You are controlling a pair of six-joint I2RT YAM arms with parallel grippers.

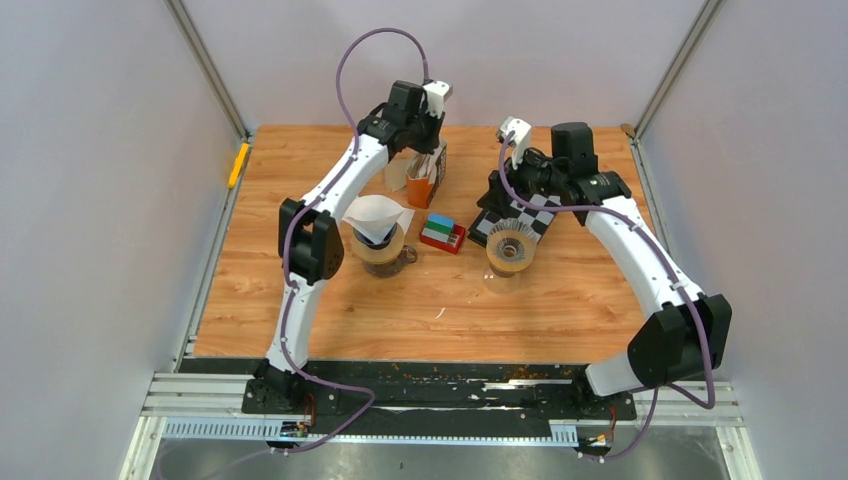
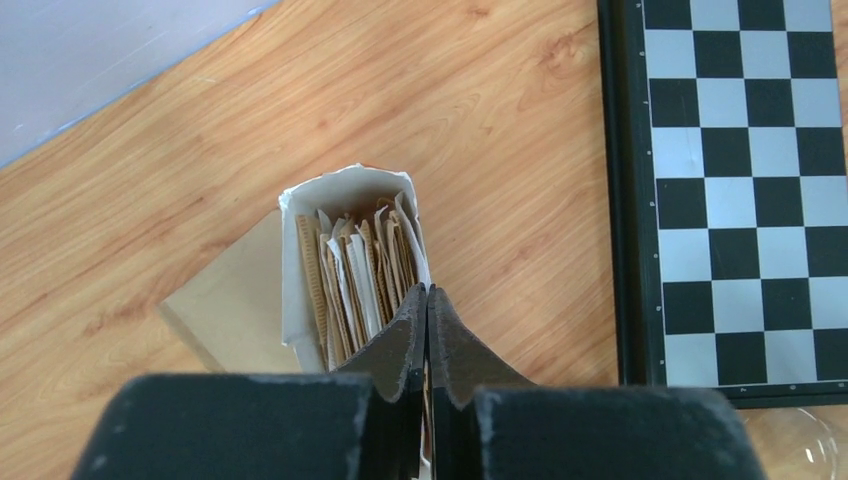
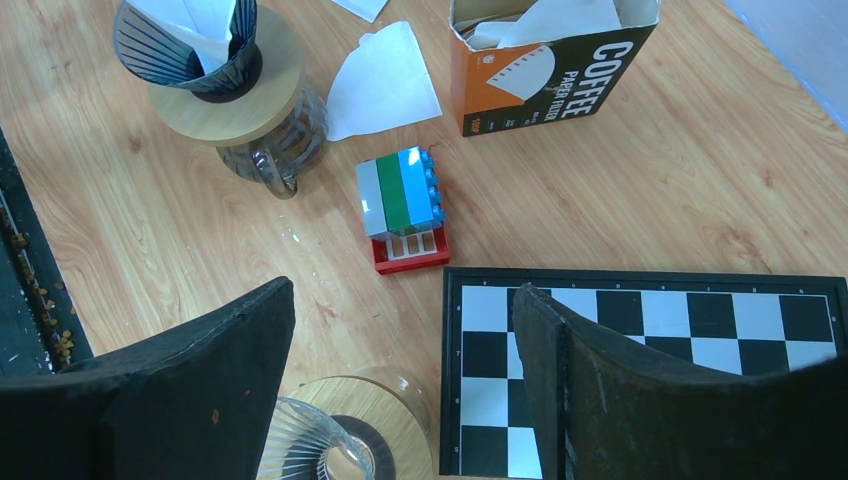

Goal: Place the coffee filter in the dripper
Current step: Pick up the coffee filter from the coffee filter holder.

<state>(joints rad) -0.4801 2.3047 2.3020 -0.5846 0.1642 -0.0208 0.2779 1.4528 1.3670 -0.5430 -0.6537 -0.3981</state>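
1. Over the filter box [image 2: 345, 185], left gripper [image 2: 428, 292]: fingers shut tight among the stacked filters [image 2: 350, 270]; whether one is caught, cannot tell;
2. right gripper [image 3: 400, 300]: spread wide, empty, above chessboard [image 3: 680, 310];
3. dripper [image 3: 150, 50], near the box: white filter [image 3: 200, 15] sits inside.

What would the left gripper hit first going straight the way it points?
Probably the paper filters in the open filter box just ahead of the left gripper, though depth is unclear.

Filter box [image 3: 560, 80], beyond the chessboard [image 3: 700, 315]: black panel printed "COFFEE PAPER FILTER" in white. Chessboard's edge markings are too small to read.
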